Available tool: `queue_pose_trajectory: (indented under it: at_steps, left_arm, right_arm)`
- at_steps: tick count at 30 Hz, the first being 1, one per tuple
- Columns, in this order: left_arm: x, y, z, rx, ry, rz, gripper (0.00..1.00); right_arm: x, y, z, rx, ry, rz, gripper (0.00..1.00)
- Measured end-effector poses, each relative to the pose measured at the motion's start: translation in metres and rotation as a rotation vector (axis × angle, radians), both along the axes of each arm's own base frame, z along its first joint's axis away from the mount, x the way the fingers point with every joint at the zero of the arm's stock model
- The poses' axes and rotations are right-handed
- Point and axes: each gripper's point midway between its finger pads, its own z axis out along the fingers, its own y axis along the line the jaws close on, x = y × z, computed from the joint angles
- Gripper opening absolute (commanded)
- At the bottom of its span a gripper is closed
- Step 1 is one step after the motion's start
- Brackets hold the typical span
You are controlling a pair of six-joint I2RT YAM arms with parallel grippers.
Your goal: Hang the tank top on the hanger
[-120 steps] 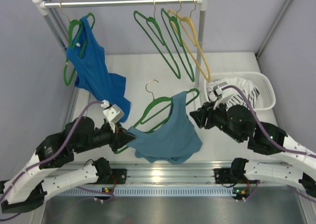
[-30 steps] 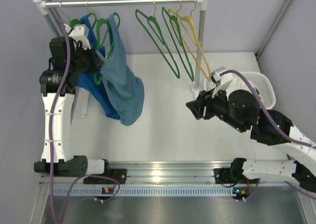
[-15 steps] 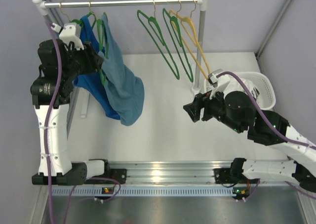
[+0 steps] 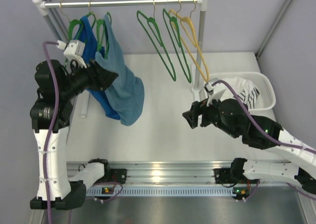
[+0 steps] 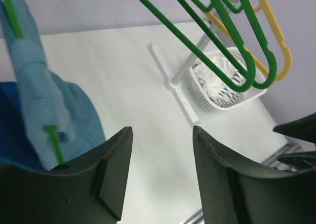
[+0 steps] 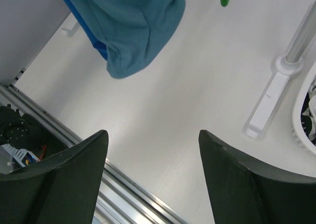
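The muted teal tank top (image 4: 129, 88) hangs from the rail on a green hanger (image 4: 102, 27), beside a brighter blue top. My left gripper (image 4: 112, 78) is held high just in front of it, open and empty. In the left wrist view the tank top (image 5: 35, 93) and a bit of the hanger (image 5: 53, 142) lie left of the open gripper (image 5: 162, 135). My right gripper (image 4: 187, 119) hovers over the middle of the table, open and empty. The right wrist view has the tank top's hem (image 6: 136, 26) ahead of the open gripper (image 6: 153, 137).
A royal-blue top (image 4: 90, 36) hangs behind the teal one. Two bare green hangers (image 4: 165, 46) and a yellow hanger (image 4: 193, 38) hang further right on the rail (image 4: 123, 3). A white basket (image 4: 264, 90) of cloth stands at the right, by the rack's post (image 4: 201, 46).
My left gripper has moved up and a little left and opened, letting go of the hanger. My right gripper has opened wider.
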Motion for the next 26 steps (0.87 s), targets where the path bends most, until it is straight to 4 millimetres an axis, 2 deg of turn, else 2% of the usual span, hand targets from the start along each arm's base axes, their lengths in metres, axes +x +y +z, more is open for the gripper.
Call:
queue_pose_trajectory:
  at_steps: [6,10,15,19,23,26]
  left_arm:
    - [-0.019,-0.028,-0.057,-0.071,0.136,-0.112,0.56]
    - [-0.034,-0.054,-0.105,-0.054,0.239,-0.179,0.54]
    - [-0.065,-0.099,-0.173,0.020,0.348,-0.283,0.53]
    - [-0.086,-0.117,-0.217,0.059,0.393,-0.300,0.53]
    - [-0.098,-0.126,-0.245,0.088,0.390,-0.288,0.53]
    - [-0.100,-0.131,-0.252,0.102,0.368,-0.277,0.54]
  right_arm:
    - [-0.002,-0.009,-0.023,-0.014,0.020,-0.024,0.75]
    - [-0.003,-0.016,-0.038,-0.007,0.028,-0.043,0.77]
    - [-0.006,-0.026,-0.065,-0.001,0.050,-0.072,0.82]
    - [-0.009,-0.034,-0.085,0.000,0.073,-0.094,0.82]
    - [-0.010,-0.039,-0.099,-0.008,0.090,-0.115,0.81]
    - [-0.008,-0.038,-0.103,-0.017,0.097,-0.126,0.83]
